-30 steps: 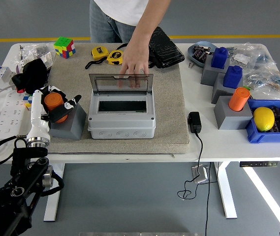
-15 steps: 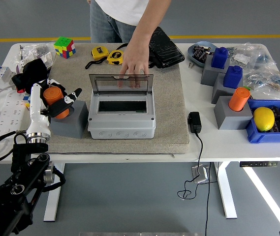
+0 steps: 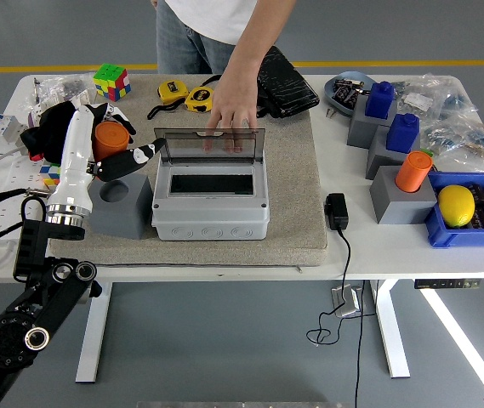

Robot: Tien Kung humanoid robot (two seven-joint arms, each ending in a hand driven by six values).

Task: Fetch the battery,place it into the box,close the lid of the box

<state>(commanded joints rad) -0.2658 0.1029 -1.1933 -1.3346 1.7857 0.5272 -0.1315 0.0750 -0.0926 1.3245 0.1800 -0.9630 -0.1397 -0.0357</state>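
My left hand is shut on an orange battery, held above the grey holder block, whose round socket now shows empty. To the right stands the grey box on a beige mat. Its clear lid stands upright, and a person's hand rests on the lid's top edge from the far side. Another orange battery stands in a grey holder at the right. The right arm is out of view.
Blue batteries sit in grey holders at the right, beside a blue bin holding a yellow lemon. A black adapter lies by the mat. Power strip, Rubik's cube and tape measures lie left and behind.
My left hand has lifted the orange battery out of the grey holder, moving up and slightly right. The person's hand stays on the lid.
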